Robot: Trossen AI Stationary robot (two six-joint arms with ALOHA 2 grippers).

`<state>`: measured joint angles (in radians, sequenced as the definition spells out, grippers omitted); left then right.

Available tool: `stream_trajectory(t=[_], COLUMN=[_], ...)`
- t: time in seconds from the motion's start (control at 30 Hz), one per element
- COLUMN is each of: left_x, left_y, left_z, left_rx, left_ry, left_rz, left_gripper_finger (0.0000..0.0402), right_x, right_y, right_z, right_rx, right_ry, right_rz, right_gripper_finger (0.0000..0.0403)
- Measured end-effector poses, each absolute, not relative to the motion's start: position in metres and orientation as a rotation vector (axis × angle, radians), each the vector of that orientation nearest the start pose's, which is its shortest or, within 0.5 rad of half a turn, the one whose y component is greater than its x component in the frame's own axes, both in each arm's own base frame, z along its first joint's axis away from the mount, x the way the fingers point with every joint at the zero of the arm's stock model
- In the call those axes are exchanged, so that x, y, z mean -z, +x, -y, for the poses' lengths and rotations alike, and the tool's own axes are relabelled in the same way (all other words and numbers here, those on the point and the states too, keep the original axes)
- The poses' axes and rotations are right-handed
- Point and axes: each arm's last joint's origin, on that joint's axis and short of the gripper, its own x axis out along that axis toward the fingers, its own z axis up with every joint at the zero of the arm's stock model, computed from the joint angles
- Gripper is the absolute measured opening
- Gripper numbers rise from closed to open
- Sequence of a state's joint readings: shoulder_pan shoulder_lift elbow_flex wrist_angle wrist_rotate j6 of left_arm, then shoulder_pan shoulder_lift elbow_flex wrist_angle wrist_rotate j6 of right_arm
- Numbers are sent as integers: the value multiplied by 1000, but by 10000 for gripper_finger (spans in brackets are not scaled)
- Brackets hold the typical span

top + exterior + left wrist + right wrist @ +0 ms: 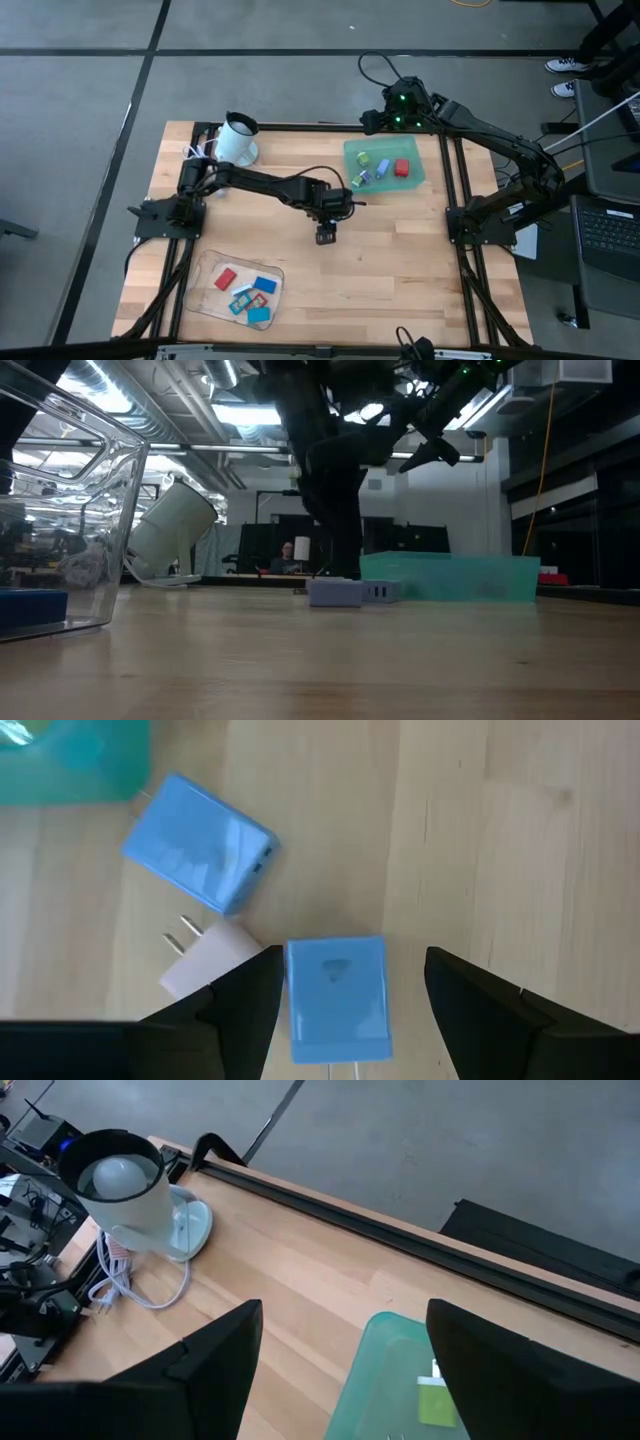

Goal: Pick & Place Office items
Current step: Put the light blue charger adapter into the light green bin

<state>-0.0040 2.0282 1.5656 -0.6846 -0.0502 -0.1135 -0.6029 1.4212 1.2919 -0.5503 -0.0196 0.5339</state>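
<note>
My left gripper (345,205) hangs over the middle of the table, pointing steeply down, open. A small blue block (335,995) lies flat on the wood below, between its fingers; in the low view the block (335,593) rests on the table under the gripper (338,572). Beyond it lie a tilted blue block (200,855) and a white plug (205,965), beside the green tray (350,150). My right gripper (392,115) waits high over the tray's far side, open and holding nothing (345,1370).
The green tray holds red (402,168), green (365,158) and blue pieces. A clear tray (205,300) at the near left holds red (225,277), blue and teal pieces. A white lamp (237,138) and a white cord (130,1285) sit at the far left.
</note>
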Motion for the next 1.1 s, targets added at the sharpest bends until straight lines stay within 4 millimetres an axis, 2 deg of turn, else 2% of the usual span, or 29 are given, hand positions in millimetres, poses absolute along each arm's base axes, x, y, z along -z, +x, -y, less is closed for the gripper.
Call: stream_trajectory(t=[0.27, 0.53, 0.73, 0.87, 1.0, 1.1], left_x=[-183, -165, -154, -145, -144, -146], left_y=[420, 423, 424, 425, 425, 426], left_z=[-5, -1, 1, 3, 3, 5], left_rx=[-112, -105, -107, -80, -79, -61], left_ry=[-95, -94, -95, -124, -164, -202], left_rz=[-1217, -1269, -1297, -1327, -1333, -1329], left_gripper_finger=[255, 285, 287, 273, 214, 206], right_x=[-332, -332, -332, -332, -332, -332], right_y=[253, 253, 254, 254, 253, 254], right_z=[173, 173, 173, 173, 173, 173], right_rx=[713, 703, 700, 700, 700, 697], right_ry=[716, 708, 701, 701, 701, 701], right_rz=[-496, -500, -500, -500, -501, -498], right_gripper_finger=[286, 286, 286, 286, 286, 286])
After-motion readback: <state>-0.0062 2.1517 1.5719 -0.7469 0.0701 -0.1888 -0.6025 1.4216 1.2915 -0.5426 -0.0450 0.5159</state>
